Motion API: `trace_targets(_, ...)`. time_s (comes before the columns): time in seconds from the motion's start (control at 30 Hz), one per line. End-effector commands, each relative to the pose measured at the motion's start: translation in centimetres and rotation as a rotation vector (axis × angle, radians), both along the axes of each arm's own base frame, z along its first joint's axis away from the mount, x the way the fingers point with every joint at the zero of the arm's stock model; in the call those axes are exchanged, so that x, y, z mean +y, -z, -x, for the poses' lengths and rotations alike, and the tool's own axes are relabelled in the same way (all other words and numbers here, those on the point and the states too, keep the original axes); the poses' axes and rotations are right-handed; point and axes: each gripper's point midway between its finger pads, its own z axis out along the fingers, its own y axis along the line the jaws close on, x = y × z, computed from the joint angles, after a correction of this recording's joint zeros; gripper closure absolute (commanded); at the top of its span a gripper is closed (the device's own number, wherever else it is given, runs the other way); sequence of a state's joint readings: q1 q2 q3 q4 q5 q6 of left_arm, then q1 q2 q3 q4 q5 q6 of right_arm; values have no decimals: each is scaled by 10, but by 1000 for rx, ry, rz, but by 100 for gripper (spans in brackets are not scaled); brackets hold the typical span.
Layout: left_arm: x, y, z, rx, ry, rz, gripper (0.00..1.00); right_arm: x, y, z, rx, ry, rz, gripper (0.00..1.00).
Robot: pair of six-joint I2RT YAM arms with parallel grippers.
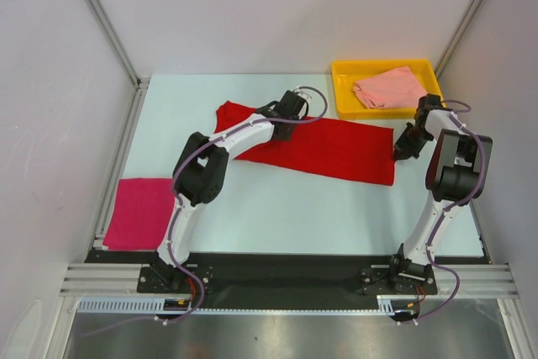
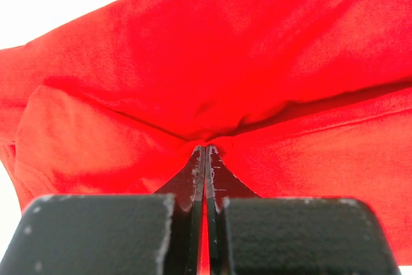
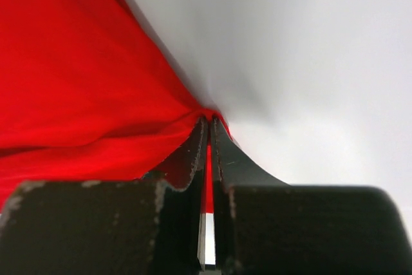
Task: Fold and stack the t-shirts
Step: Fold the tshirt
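I am pinching the red t-shirt (image 1: 336, 150) with my left gripper (image 2: 206, 151), jaws closed on cloth. My right gripper (image 3: 207, 122) is clamping its right end.

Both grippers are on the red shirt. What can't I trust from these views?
- Top view: the left arm covers part of the red t-shirt, so its collar cannot be made out.
- Wrist views: how many layers the left gripper and right gripper pinch is hidden in the folds.
- Top view: the salmon t-shirt in the yellow tray is too small to judge its fold.
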State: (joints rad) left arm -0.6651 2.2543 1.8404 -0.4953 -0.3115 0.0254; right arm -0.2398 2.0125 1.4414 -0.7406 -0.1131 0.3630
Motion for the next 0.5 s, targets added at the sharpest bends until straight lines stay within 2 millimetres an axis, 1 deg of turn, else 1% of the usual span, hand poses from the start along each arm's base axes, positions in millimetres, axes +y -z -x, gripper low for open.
trace_targets(0.0,1,-24,-17,-68,-45,33,100,-9,-19,-2,-54,31,19,99)
trace_targets(0.07,0,-19,-18,-57,-42,31,100,-11,-17,-3,-51,36,14,99)
trace_targets(0.13,-2,-21,-21,-61,-40,33,100,-13,-17,-5,-57,41,15,99)
trace_targets(0.17,-2,-16,-22,-53,-37,26,100,-13,-17,-5,-57,41,12,98)
trace_targets(0.2,-5,-17,-23,-53,-30,26,100,-12,-15,-5,-54,40,7,96)
trace_targets(0.23,-5,-15,-24,-48,-27,25,98,-13,-15,-6,-52,42,7,88)
trace_targets(0.27,-6,-14,-24,-45,-22,25,85,-13,-15,-6,-46,47,9,83)
trace_targets(0.3,-7,-13,-25,-46,-27,26,78,-13,-14,-3,-32,49,10,80)
trace_targets(0.33,-6,-13,-26,-41,-32,29,76,-14,-15,-2,-31,53,14,77)
trace_targets(0.37,-4,-12,-24,-23,-34,23,71,-15,-16,-1,-31,56,20,75)
trace_targets(0.4,-6,-23,-30,-39,-44,31,67,-18,-22,1,-31,63,37,73)
trace_targets(0.43,-5,-28,-30,-40,-61,30,61,-19,-25,2,-29,67,46,66)
trace_targets(0.47,0,-34,-27,-28,-87,21,48,-19,-30,3,-33,69,52,64)
